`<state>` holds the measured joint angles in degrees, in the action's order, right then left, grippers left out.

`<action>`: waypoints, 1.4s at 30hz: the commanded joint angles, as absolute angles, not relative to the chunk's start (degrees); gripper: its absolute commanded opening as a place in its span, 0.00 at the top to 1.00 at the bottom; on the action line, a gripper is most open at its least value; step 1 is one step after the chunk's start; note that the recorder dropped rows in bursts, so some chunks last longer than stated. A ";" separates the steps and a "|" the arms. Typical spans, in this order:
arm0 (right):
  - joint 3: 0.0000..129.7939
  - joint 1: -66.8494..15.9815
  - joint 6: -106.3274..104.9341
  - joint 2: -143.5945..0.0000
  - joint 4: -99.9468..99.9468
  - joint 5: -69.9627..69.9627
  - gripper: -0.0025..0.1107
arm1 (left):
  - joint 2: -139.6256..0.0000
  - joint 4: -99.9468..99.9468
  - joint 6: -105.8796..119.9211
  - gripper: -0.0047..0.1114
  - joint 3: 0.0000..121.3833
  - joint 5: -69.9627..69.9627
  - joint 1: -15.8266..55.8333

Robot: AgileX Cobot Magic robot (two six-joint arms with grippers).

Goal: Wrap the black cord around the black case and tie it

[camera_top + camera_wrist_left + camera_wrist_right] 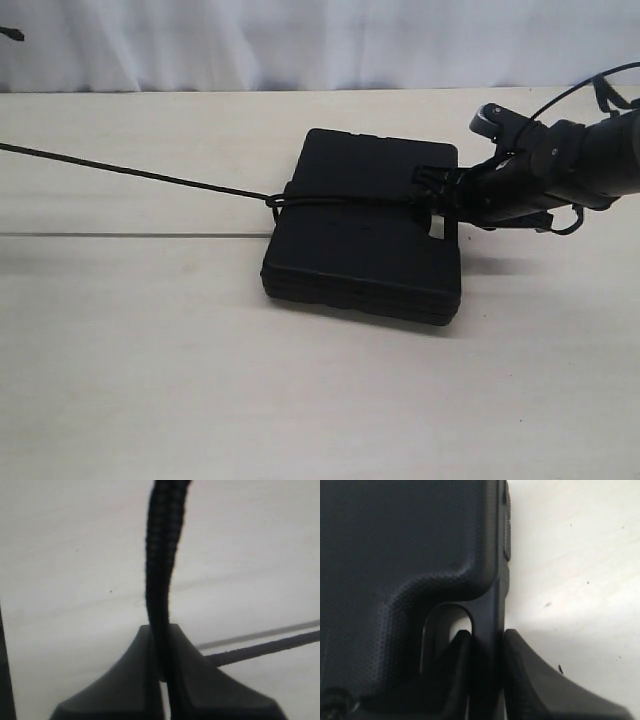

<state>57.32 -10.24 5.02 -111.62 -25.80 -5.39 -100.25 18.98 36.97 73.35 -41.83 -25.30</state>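
My left gripper has its jaws pinching the black cord, which stretches straight to the black case and across its lid, seemingly knotted at the case's left edge. My right gripper has its jaws clamped on the case's handle bar; the case lies flat on the table.

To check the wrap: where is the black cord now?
In the exterior view the black cord crosses the top of the black case, then stretches left out of frame; the left gripper pinches it.
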 commanded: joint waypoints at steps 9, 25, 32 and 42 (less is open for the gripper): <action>57.29 -9.36 3.63 -111.09 -26.08 -1.72 0.94 | -104.82 15.92 35.53 0.96 73.32 -38.90 -36.03; 57.29 -11.10 0.65 -111.09 -26.08 -2.75 0.94 | -109.66 17.64 36.10 0.71 73.54 -41.86 -37.31; 59.59 -15.57 -2.15 -111.09 -26.08 -3.96 0.94 | -109.68 29.79 36.10 0.47 82.22 -53.19 -37.31; 63.15 -17.46 -2.78 -111.09 -27.63 -5.84 0.94 | -109.68 50.04 61.96 0.48 89.80 -69.96 -28.45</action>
<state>62.14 -17.49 -2.37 -111.62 -26.69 -7.02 -109.97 48.05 52.08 90.72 -67.77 -33.64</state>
